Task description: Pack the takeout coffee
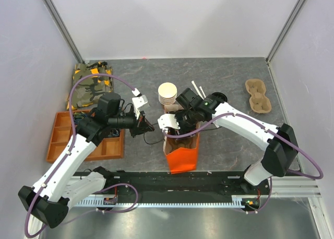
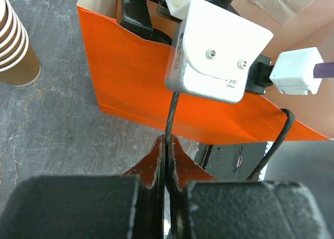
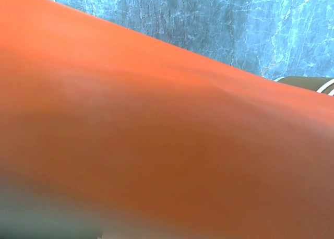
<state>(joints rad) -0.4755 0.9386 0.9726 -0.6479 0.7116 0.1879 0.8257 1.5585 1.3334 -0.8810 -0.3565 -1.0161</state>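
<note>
Grey marbled table (image 1: 229,150); coffee cup hidden.

Takeout coffee hidden in all 3 views; look, pose, location cannot be told.

Bright, even overhead light; soft shadows; orange bag (image 3: 156,145) a close blur in right-wrist view

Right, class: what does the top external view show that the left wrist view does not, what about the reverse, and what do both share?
Only the top external view: the cardboard cup carrier, the orange tray, the whole left arm and right arm. Only the left wrist view: the left end effector close up, its fingers pressed shut. Both: the orange bag and the stack of cups.
</note>
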